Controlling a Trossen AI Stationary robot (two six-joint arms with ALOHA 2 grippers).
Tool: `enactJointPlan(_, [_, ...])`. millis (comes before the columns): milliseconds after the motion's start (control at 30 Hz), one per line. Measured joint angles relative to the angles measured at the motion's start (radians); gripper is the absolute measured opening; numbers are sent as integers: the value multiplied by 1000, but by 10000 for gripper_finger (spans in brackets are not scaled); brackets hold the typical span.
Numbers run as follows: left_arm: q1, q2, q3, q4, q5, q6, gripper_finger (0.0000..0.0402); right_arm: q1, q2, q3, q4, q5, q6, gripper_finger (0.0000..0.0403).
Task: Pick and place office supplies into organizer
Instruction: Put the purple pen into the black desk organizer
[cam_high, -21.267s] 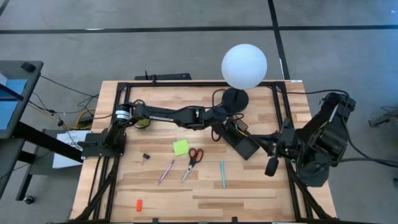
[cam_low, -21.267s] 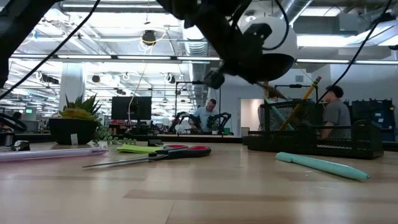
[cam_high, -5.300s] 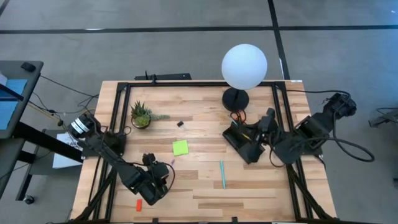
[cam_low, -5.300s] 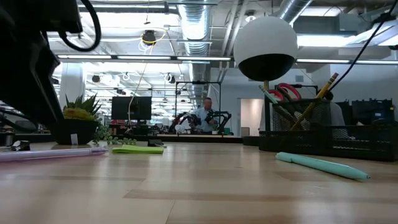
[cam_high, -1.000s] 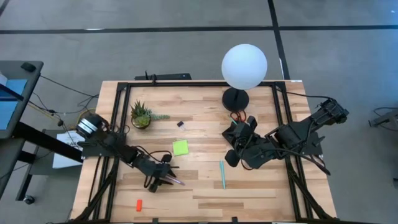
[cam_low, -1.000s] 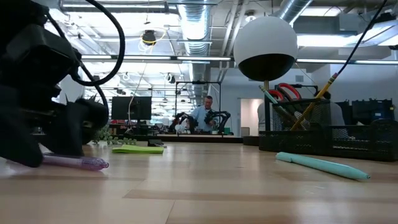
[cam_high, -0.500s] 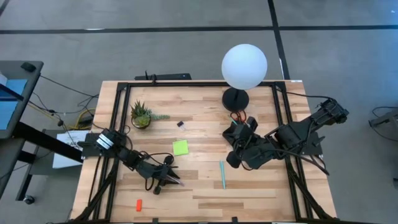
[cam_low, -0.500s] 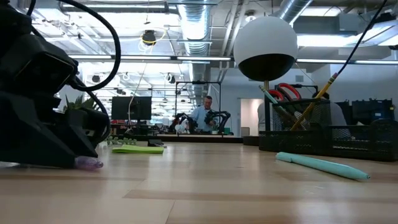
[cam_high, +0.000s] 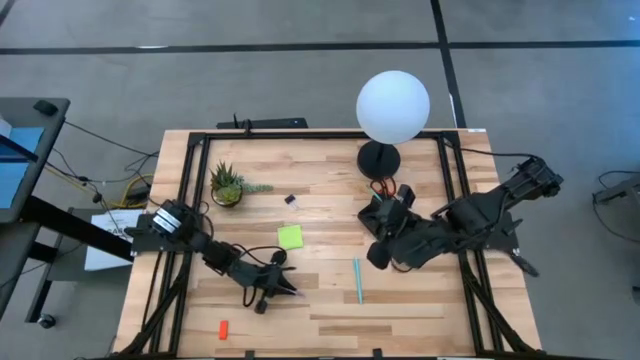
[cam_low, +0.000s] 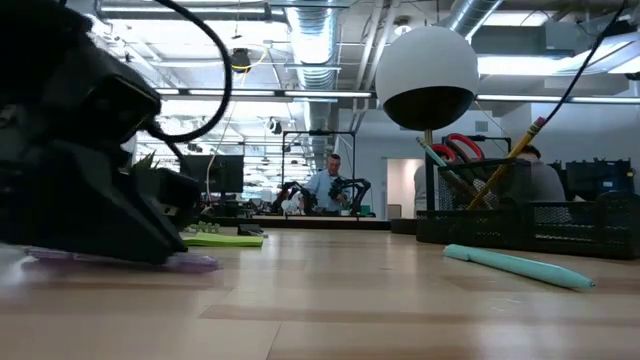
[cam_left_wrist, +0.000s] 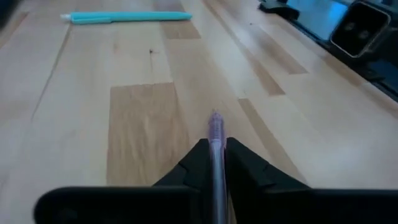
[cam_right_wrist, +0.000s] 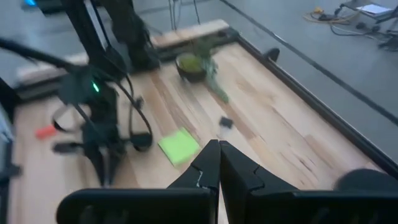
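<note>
Left pincer (cam_left_wrist: 216, 163) was clamped on the purple pen (cam_left_wrist: 215, 133), low over the wood-plank tabletop (cam_high: 330, 310). Right pincer (cam_right_wrist: 214, 163) was closed, empty, beside the organizer (cam_high: 384, 217). Teal pen (cam_high: 357, 281) lay between them. Low view: open office, ceiling lights, 2 people.

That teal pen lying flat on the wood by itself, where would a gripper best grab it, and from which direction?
Probably around the middle of the teal pen, coming straight down from above. It lies flat on the table with bare wood on both long sides, so fingers could close across its thin barrel, and a middle hold should keep it from tipping. The left gripper is nearest.
</note>
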Motion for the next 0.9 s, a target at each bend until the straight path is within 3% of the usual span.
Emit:
enactJointPlan(167, [56,-82,58,-148,-19,5,16,14,-72,0,41,2,-1,0])
enactJointPlan(367, [135,-148,193,-509,-42,92,21,53,-139,0,53,3,-1,0])
enactJointPlan(600, [213,-144,308,-583,9,155,1,103,-150,0,51,3,-1,0])
enactJointPlan(900, [305,-141,421,-746,54,206,3,142,-150,0,53,2,32,0])
